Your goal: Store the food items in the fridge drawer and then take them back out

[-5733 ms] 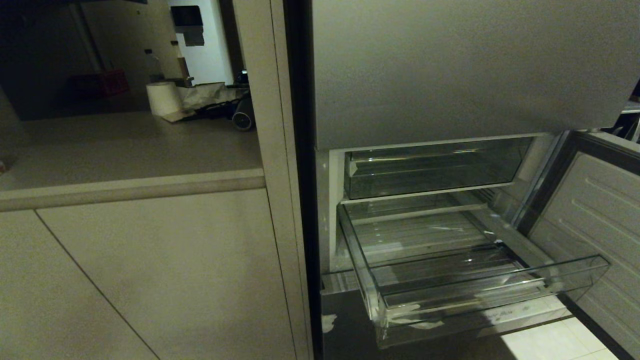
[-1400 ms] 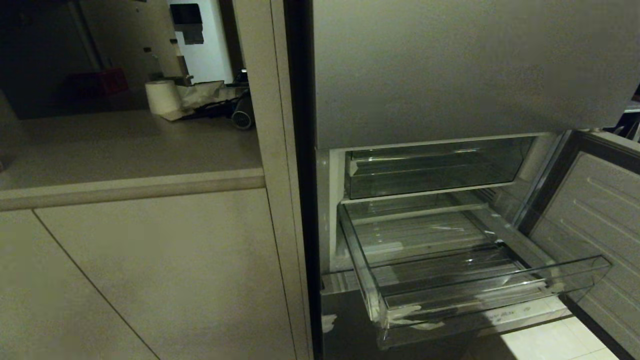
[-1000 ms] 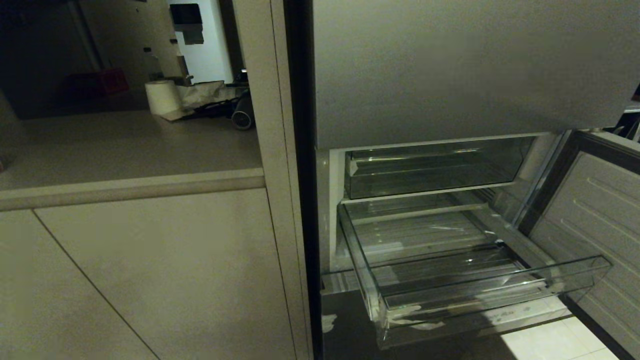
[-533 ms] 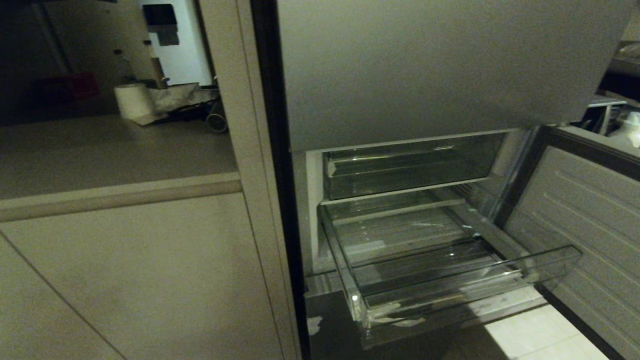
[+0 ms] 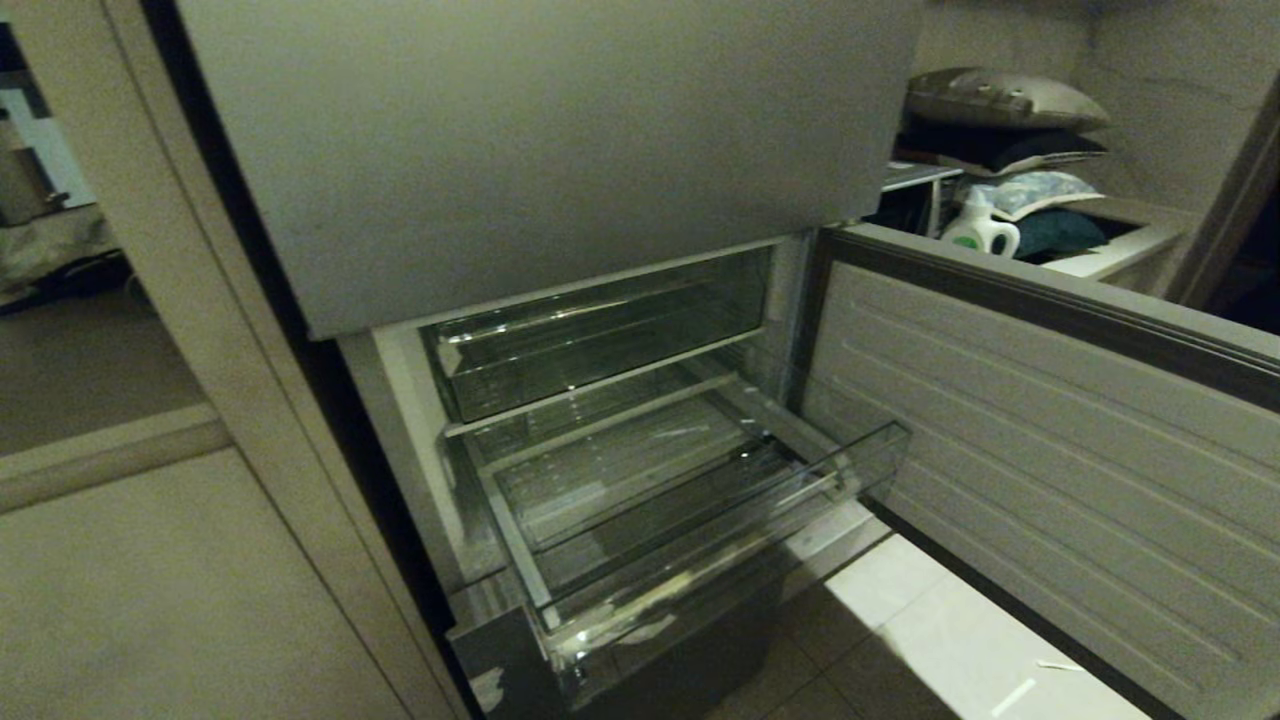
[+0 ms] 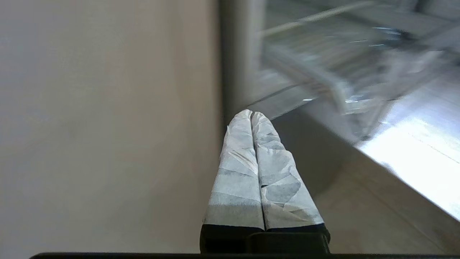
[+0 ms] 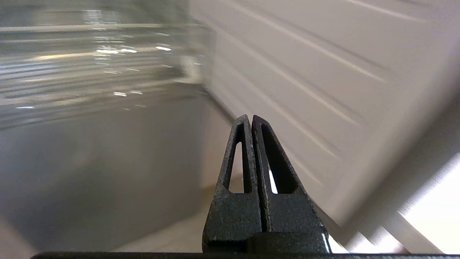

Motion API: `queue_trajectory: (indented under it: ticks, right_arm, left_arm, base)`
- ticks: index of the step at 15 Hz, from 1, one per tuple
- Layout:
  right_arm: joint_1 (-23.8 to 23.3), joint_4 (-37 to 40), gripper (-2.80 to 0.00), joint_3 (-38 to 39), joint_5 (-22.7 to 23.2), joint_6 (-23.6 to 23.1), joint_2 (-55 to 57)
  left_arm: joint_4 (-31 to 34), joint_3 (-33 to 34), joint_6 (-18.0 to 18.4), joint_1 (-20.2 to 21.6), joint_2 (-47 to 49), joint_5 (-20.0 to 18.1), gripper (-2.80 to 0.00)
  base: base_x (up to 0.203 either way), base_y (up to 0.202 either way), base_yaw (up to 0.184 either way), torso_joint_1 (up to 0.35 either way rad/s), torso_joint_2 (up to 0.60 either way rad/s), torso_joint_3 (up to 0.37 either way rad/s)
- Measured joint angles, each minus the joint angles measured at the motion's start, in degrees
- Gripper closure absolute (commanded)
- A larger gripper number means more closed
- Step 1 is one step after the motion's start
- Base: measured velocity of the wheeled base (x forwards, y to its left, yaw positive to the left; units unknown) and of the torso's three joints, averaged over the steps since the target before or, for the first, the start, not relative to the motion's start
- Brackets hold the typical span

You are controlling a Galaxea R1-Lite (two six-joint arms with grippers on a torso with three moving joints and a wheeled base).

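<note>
The fridge drawer [image 5: 690,520] sits in the lower centre of the head view, pulled out from the cabinet, its clear plastic walls and ribbed floor showing nothing inside. White tape scraps cling to its front lip near the lower left corner. Directly above it, further back in the fridge, a second clear bin [image 5: 600,345] is pushed in under the grey upper door panel [image 5: 540,150], which fills the top centre of the frame. To the right, the open lower fridge door [image 5: 1050,430] swings outward, its ribbed white inner liner facing the drawer. Below the drawer, pale floor tiles [image 5: 960,650] catch a bright patch of light at the lower right.

In the upper right, beyond the door's top edge, a white detergent bottle [image 5: 980,232] stands beside a stack of folded cushions [image 5: 1005,105]. On the left edge, a beige cabinet front [image 5: 150,600] runs under a counter [image 5: 90,370].

Neither arm appears in the head view. In the left wrist view, the left tool [image 6: 251,114], its fingers wrapped in pale tape, is clenched with nothing between them, pointing toward the blurred drawer corner beside the beige panel. In the right wrist view, the right tool [image 7: 250,117], bare black, is likewise clenched and empty, aimed at the gap between the drawer front and the open door's liner.
</note>
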State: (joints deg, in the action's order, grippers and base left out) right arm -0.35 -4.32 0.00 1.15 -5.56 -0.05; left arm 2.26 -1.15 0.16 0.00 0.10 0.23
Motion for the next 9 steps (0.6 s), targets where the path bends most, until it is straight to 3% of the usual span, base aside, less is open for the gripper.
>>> queue_trajectory:
  ticks: [3, 9]
  right_arm:
    - [0.0, -0.04, 0.0, 0.0, -0.22, 0.44, 0.0]
    - [0.02, -0.15, 0.0, 0.0, -0.41, 0.69, -0.02]
  left_arm:
    - [0.0, 0.0, 0.02, 0.0, 0.0, 0.0, 0.0]
    - [0.0, 0.0, 0.0, 0.0, 0.0, 0.01, 0.0]
  base:
    - [0.001, 0.008, -0.135, 0.003, 0.0, -0.003]
    - [0.0, 0.0, 0.0, 0.0, 0.0, 0.0]
